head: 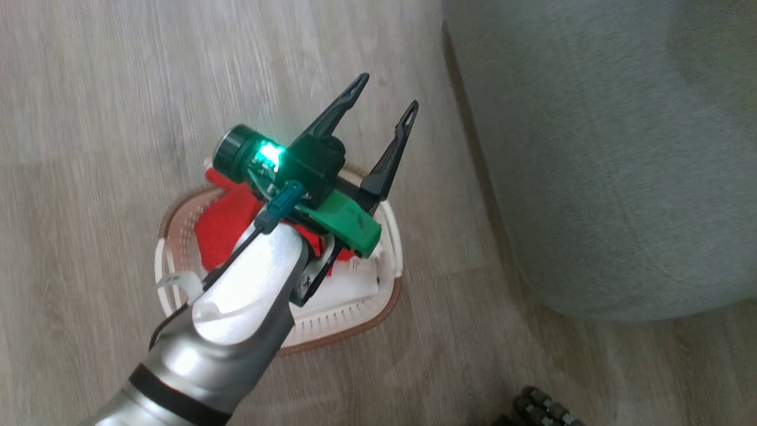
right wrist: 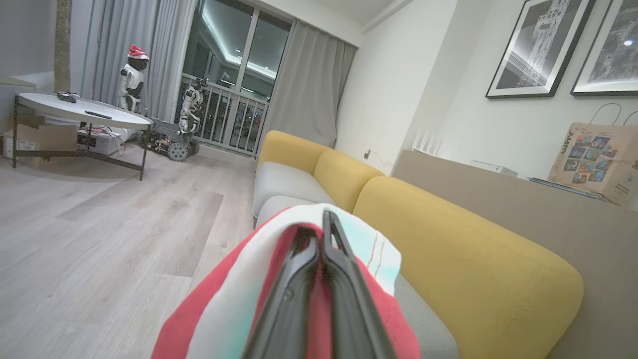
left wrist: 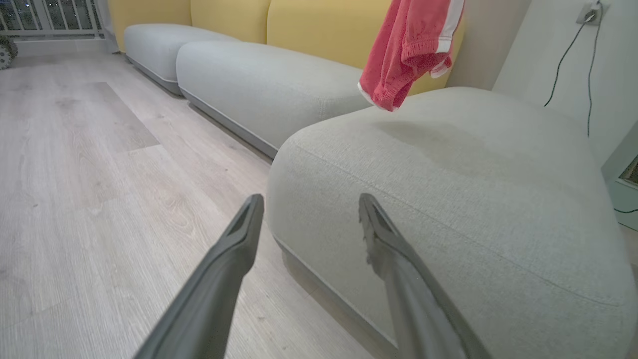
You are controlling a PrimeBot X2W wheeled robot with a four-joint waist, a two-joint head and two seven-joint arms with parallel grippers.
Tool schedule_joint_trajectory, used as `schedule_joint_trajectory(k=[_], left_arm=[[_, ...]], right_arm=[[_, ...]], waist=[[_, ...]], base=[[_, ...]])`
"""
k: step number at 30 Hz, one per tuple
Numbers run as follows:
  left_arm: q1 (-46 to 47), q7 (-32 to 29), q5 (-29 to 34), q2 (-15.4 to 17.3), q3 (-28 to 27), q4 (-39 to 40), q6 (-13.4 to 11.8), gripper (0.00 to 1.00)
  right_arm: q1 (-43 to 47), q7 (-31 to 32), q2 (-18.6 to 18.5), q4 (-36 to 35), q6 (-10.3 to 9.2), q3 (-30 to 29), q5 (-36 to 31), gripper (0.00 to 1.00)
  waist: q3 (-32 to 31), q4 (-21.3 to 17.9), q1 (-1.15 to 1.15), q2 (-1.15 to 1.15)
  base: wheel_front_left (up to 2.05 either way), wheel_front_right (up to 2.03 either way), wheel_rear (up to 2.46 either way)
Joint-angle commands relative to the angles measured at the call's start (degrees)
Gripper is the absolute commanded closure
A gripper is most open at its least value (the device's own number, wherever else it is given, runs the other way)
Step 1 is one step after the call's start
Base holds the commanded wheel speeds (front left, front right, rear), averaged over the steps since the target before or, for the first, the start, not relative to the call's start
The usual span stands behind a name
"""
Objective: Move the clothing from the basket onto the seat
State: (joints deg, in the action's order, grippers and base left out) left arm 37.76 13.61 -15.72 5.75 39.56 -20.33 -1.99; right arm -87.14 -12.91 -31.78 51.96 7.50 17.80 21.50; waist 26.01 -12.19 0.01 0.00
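Observation:
The white basket [head: 355,328] with its brown rim stands on the wooden floor, and red and white clothing [head: 227,222] lies inside it. My left gripper [head: 386,93] hovers over the basket's far side, open with nothing between its fingers. In its own view the left gripper [left wrist: 310,199] points at the corner of the grey-green seat [left wrist: 448,174]. A red garment [left wrist: 408,50] with white trim hangs in the air above that seat. My right gripper [right wrist: 319,234] is shut on this red and white garment [right wrist: 224,309], which drapes over both fingers.
The seat [head: 621,165] lies to the right of the basket. Yellow back cushions [right wrist: 463,249] run behind the seats. A round white table [right wrist: 79,112] stands far across the floor. A dark studded part [head: 544,408] shows at the bottom edge.

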Motion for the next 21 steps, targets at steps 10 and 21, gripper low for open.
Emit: schedule_joint_trajectory(k=[10, 21], left_arm=[[2.72, -1.16, 1.72, 2.19, -0.25, 3.96, -0.60, 0.00], [2.10, -1.74, 1.04, 3.47, -0.22, 4.20, -1.07, 0.00]], right_arm=[[7.75, -2.05, 2.21, 3.78, -0.01, -12.48, -5.24, 1.00], [24.70, -2.07, 7.91, 4.29, -0.01, -18.18, -8.12, 1.00]], waist=[[8.54, 2.77, -0.01, 0.00], [7.85, 1.68, -0.01, 0.00]], base=[[0.00, 0.00, 0.00], [0.00, 0.00, 0.00]])
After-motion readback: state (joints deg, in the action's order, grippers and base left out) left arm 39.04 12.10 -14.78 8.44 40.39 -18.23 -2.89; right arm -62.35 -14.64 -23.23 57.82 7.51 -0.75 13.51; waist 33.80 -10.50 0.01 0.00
